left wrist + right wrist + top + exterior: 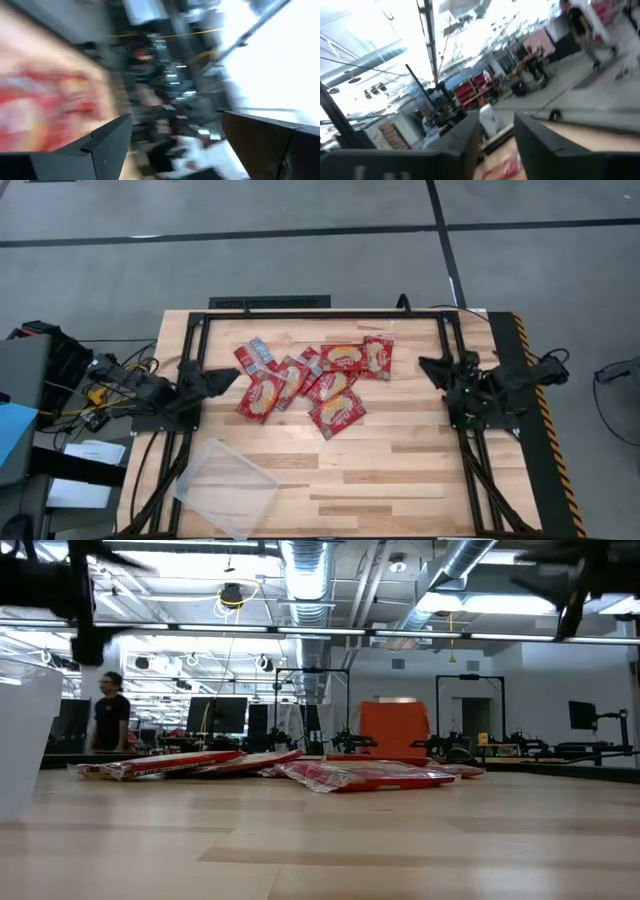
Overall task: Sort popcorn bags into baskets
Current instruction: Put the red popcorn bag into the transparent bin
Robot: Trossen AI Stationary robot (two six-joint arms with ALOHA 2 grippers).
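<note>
Several red popcorn bags [310, 380] with yellow-cream pictures lie flat in an overlapping pile on the far middle of the wooden table; the low view shows the pile [300, 768] too. The clear shallow basket [225, 488] rests on its bottom at the near left corner, and its wall [22, 735] shows in the low view. My left gripper [232, 377] hovers open at the pile's left edge, above the table, with blurred red bags [45, 110] beside its fingers. My right gripper [428, 363] hangs open to the right of the pile, apart from it.
A black frame [320, 315] runs around the work area. Bare wood [390, 470] lies between the pile and the near edge. Cables and boxes [60, 410] sit off the table's left side. A person [110, 720] stands far behind in the room.
</note>
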